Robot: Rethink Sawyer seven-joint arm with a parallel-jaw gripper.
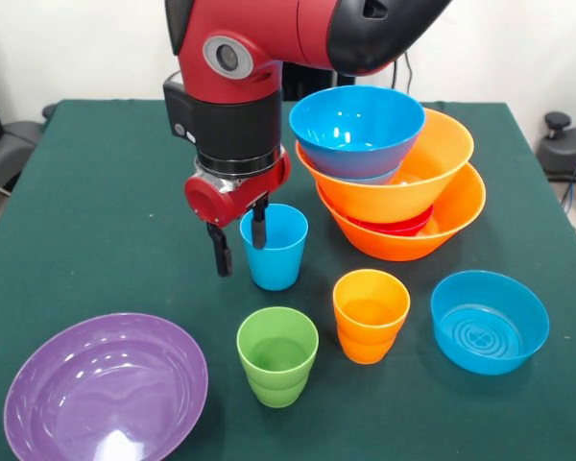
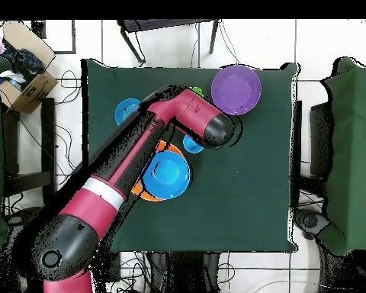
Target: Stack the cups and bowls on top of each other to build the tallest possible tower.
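Gripper (image 1: 240,233) at frame center, fingers open, straddling the near rim of the blue cup (image 1: 274,247): 1 finger inside, 1 outside. Tower (image 1: 396,178) stands upper right on the green surface (image 1: 96,221).

The robot's glossy red and black jointed arm (image 1: 269,38) carries a round grey cap with a dark centre on the side of its red wrist housing. Below that sits a black cylindrical section, then a silver metal ring and a rounded red end piece. The small black two-fingered gripper (image 1: 240,235) has slim dark fingers (image 1: 221,252). From overhead, the arm (image 2: 152,149) shows a white band between red and black segments.
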